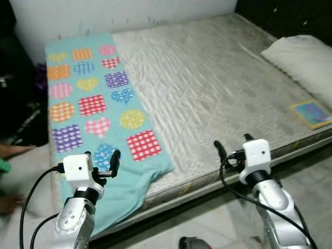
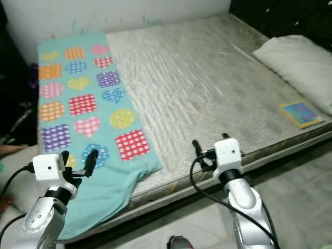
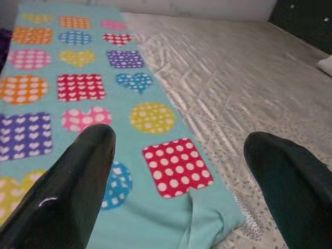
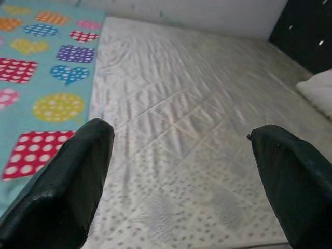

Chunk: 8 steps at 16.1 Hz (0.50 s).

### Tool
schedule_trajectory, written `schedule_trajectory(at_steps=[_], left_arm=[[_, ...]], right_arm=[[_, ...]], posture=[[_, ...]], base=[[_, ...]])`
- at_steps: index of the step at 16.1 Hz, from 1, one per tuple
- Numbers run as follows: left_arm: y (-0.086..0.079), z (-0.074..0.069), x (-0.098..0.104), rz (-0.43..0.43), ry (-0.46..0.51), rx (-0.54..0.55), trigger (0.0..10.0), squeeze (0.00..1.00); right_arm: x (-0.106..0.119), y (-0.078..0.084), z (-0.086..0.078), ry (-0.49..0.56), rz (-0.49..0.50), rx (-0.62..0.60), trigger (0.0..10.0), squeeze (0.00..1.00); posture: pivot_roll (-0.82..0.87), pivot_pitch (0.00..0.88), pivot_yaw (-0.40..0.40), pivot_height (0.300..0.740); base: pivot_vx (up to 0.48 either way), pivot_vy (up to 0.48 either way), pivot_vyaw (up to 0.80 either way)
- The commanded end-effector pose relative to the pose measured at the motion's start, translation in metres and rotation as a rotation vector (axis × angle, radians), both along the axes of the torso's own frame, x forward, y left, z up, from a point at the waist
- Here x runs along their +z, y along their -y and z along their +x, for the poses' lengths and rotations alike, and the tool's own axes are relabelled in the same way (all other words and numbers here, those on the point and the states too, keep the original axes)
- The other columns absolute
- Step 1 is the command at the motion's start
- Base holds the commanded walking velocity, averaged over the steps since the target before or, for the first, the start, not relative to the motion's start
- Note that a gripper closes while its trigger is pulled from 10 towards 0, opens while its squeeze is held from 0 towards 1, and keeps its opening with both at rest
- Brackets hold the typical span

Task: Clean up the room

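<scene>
A teal blanket (image 1: 93,98) with coloured dotted hearts, squares and circles lies along the left side of a bare grey mattress (image 1: 207,78); its near corner hangs over the bed's front edge. My left gripper (image 1: 102,158) hovers open well above that near corner, holding nothing. In the left wrist view the left gripper (image 3: 179,140) frames a red dotted square (image 3: 176,166). My right gripper (image 1: 233,145) is open over the mattress's front edge, to the right of the blanket. The right wrist view, past the right gripper (image 4: 181,132), looks across wrinkled grey fabric.
A white pillow (image 1: 306,59) lies at the bed's right side, with a small colourful book (image 1: 311,113) in front of it. Dark bags (image 1: 21,104) and a person's bare feet (image 1: 13,150) are on the floor to the left. Pale floor (image 1: 218,223) lies before the bed.
</scene>
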State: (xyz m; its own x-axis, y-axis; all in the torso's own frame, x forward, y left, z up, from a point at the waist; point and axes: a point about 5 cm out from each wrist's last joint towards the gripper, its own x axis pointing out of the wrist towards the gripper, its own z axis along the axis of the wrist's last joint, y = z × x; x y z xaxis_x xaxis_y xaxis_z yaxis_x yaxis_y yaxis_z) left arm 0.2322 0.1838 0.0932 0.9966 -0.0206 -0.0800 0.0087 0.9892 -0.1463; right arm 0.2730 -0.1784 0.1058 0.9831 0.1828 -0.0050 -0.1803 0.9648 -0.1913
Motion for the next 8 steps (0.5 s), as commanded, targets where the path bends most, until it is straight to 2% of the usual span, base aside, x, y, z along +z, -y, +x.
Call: schedule_trajectory(at_steps=[1,3,8], left_arm=[[-0.0111,-0.0062,-0.0053,0.027,-0.036,0.04,10.0,0.0],[-0.0111,-0.0054,-0.0051,0.029,-0.036,0.041,10.0,0.0],[-0.0097,-0.0029,-0.0043,0.022,-0.032,0.04,10.0,0.0]], right_arm=[[0.0009,-0.007,-0.0003,0.016,-0.012,0.02,10.0,0.0],[0.001,-0.0078,0.0005,0.019,-0.013,0.02,10.0,0.0],[0.001,-0.0083,0.0019,0.024,-0.019,0.022,10.0,0.0]], posture=[[-0.17,0.133,0.001,0.74],[-0.17,0.133,0.001,0.74],[-0.17,0.134,0.004,0.74]], base=[[0.0,0.0,0.0],[0.0,0.0,0.0],[0.0,0.0,0.75]])
